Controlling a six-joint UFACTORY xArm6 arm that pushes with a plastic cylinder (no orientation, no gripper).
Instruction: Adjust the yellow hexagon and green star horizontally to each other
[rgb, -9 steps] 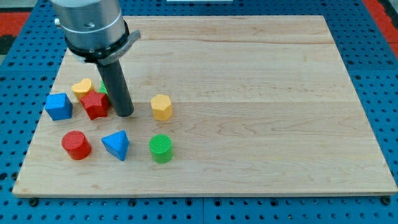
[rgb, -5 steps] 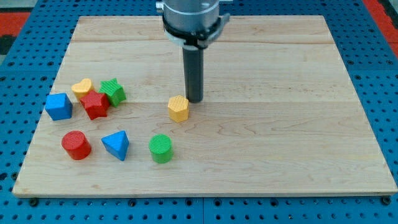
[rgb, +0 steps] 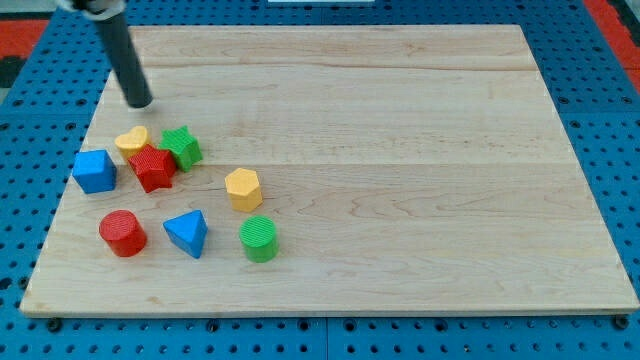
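Yellow hexagon (rgb: 243, 188) flat face up

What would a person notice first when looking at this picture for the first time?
Most striking is the cluster of coloured blocks at the view's left of the wooden board: a yellow heart, red star, green star and blue cube packed together. The yellow hexagon sits apart, lower right of the green star. My tip stands above the cluster, touching nothing.
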